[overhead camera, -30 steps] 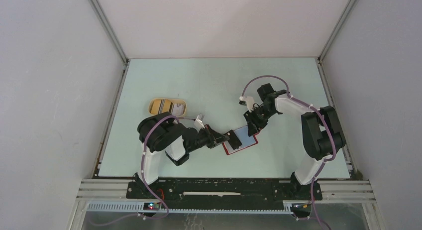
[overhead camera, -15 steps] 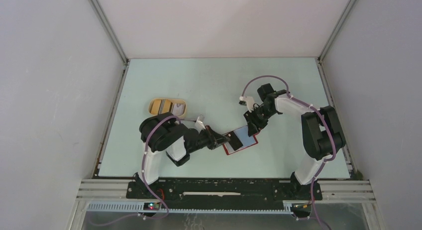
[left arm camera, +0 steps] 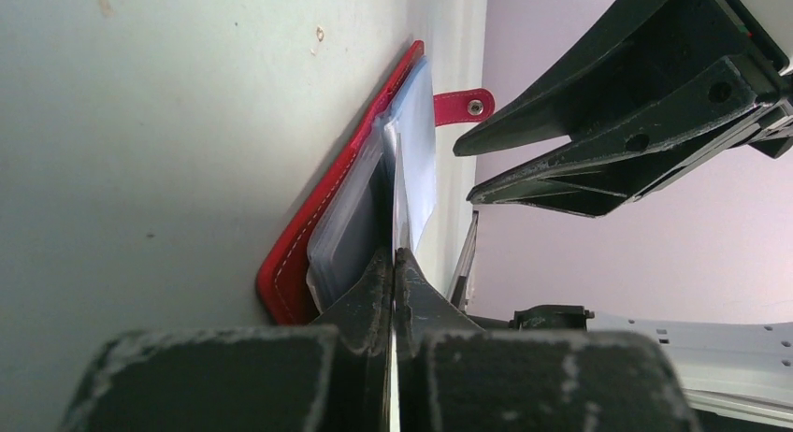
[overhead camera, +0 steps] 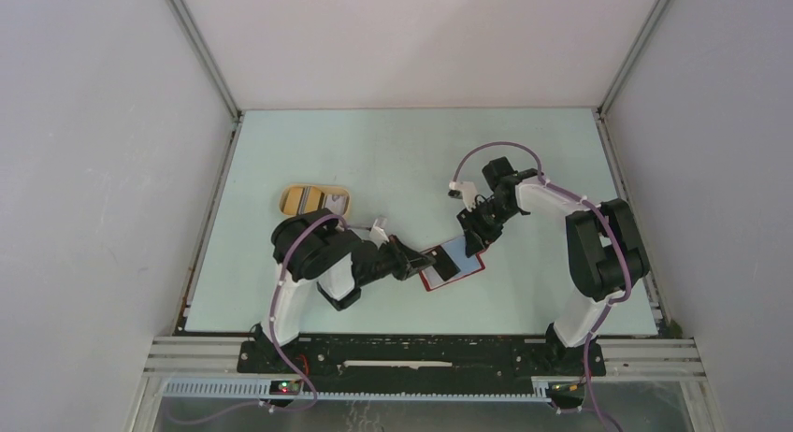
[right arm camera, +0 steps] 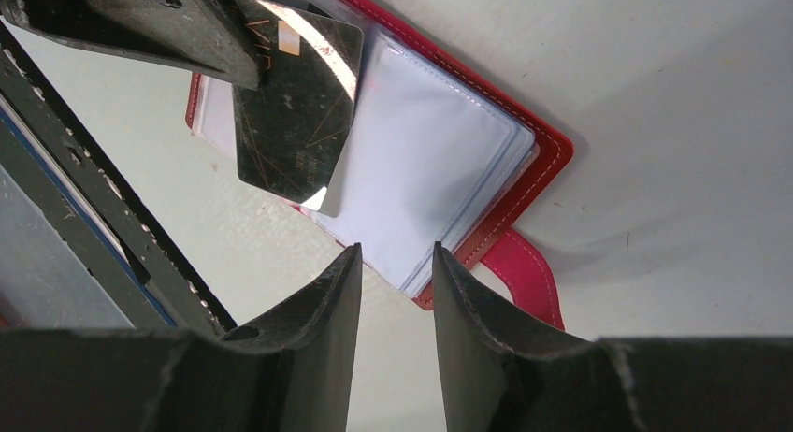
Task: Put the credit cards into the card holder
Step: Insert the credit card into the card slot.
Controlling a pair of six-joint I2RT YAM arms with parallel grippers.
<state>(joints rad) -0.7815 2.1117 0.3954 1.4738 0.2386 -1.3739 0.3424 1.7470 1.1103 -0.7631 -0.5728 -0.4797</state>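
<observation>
On middle of table (overhead camera: pixel 374 151), near arm bases: red card holder (left arm camera: pixel 295 250) lies open, pale-blue sleeves (right arm camera: pixel 439 161) facing up. Left gripper (left arm camera: pixel 394 254) closed tight on dark card (right arm camera: pixel 295 114), card standing over holder's sleeves. Right gripper (right arm camera: pixel 391 264) about half open, nothing between fingers, tips just above holder's edge near red tab (right arm camera: pixel 528 273). Other cards (overhead camera: pixel 318 200) in tan tray (overhead camera: pixel 283 201), well apart at left.

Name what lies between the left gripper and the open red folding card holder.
A dark, glossy credit card, pinched by the left gripper, reaches over the card holder's clear sleeves; the right wrist view shows it.
</observation>
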